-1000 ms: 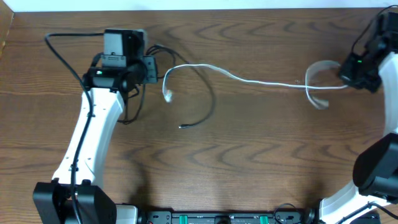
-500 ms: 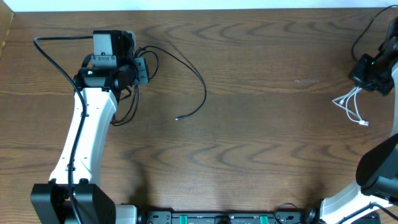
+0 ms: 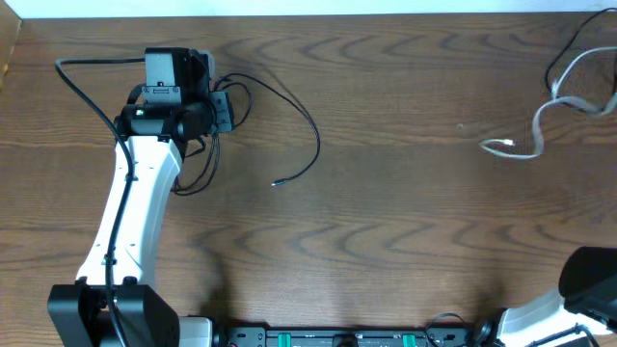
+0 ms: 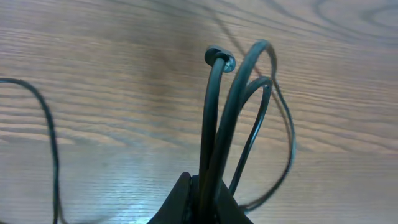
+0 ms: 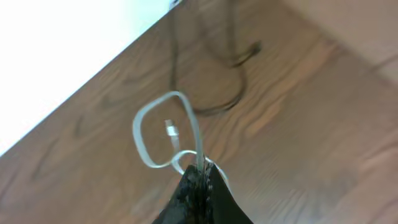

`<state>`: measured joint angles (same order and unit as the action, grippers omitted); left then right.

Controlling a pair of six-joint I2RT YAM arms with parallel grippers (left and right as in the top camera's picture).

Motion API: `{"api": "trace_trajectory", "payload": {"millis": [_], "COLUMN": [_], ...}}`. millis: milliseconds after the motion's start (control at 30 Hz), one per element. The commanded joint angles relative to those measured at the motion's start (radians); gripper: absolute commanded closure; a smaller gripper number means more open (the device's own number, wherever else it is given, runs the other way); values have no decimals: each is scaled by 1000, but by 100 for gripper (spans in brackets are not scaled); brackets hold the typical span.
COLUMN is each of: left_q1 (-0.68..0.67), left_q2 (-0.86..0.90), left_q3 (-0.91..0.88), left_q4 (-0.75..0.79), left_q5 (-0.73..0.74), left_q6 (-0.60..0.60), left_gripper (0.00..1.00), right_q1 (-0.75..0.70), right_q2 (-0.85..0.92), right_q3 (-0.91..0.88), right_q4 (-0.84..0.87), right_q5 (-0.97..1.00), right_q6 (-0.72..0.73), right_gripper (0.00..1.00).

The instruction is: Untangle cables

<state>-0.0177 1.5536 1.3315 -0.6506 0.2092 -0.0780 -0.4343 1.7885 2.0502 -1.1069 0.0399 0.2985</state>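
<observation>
The thin black cable (image 3: 315,145) lies at the upper left of the table, curving down to a loose plug end (image 3: 276,182). My left gripper (image 4: 210,188) is shut on several bunched strands of that black cable (image 4: 217,106). The white cable (image 3: 536,127) hangs apart at the far right, its plug end (image 3: 489,146) in the air. It runs off the right edge of the overhead view, where my right gripper is out of sight. In the right wrist view, my right gripper (image 5: 200,175) is shut on the white cable (image 5: 144,144), which hangs in a loop below it.
The left arm (image 3: 130,217) stretches from the front left corner up to the black cable. Another black cable lies curled at the top right corner. The right arm's base (image 3: 590,278) sits at the front right. The table's back edge (image 3: 308,13) is close behind the cables.
The white cable, which lay across the black one a second ago, has been drawn off to the far right. My right gripper left the overhead view. The left arm shifted slightly left.
</observation>
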Motion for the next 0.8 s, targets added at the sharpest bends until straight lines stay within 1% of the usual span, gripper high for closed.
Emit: {"api": "trace_trajectory", "payload": {"millis": [0, 133, 167, 300, 400, 500, 767], "left_q1": [-2, -2, -2, -16, -39, -60, -89], "left_q2": [-12, -12, -12, -12, -12, -12, -12], "left_q3": [3, 3, 3, 3, 3, 3, 3], "left_q4": [-4, -4, -4, -3, 0, 6, 8], "left_q5": [93, 98, 98, 97, 97, 96, 97], "left_q6": [5, 4, -3, -6, -6, -6, -6], "left_gripper": [93, 93, 93, 93, 92, 93, 93], "right_q1": [-108, -196, -245, -315, -333, -332, -322], "right_q2": [-10, -10, -10, 8, 42, 83, 212], "right_q3": [12, 12, 11, 10, 10, 10, 10], "right_q4": [41, 89, 119, 190, 235, 252, 230], "right_q5": [60, 66, 66, 43, -7, -37, -50], "right_q6": [-16, -28, -31, -48, -93, -102, -113], "right_gripper": [99, 99, 99, 99, 99, 99, 99]}}
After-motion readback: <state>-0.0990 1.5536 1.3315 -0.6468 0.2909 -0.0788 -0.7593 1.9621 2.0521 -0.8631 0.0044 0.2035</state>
